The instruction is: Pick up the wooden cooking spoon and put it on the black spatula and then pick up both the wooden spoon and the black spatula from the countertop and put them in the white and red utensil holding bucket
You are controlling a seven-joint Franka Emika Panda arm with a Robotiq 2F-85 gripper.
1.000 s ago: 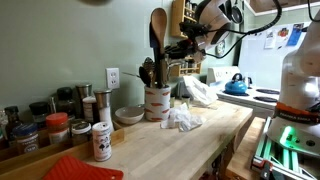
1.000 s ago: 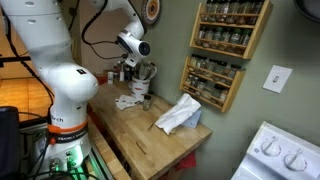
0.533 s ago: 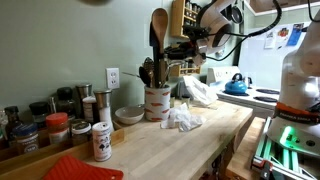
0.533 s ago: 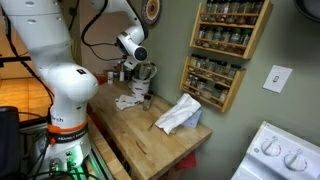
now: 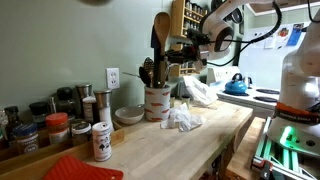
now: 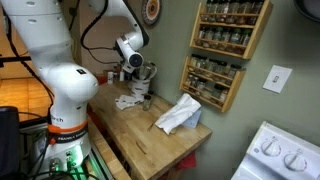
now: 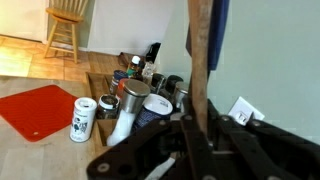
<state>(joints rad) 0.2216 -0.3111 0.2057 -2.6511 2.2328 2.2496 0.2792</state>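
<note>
no legible text or labels

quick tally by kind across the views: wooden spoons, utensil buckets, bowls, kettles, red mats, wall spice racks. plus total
wooden spoon: 1
utensil bucket: 1
bowl: 1
blue kettle: 1
red mat: 1
wall spice racks: 2
Total: 7

Green wall (image 5: pixel 70 40), wood spice rack (image 6: pixel 222 50).
</note>
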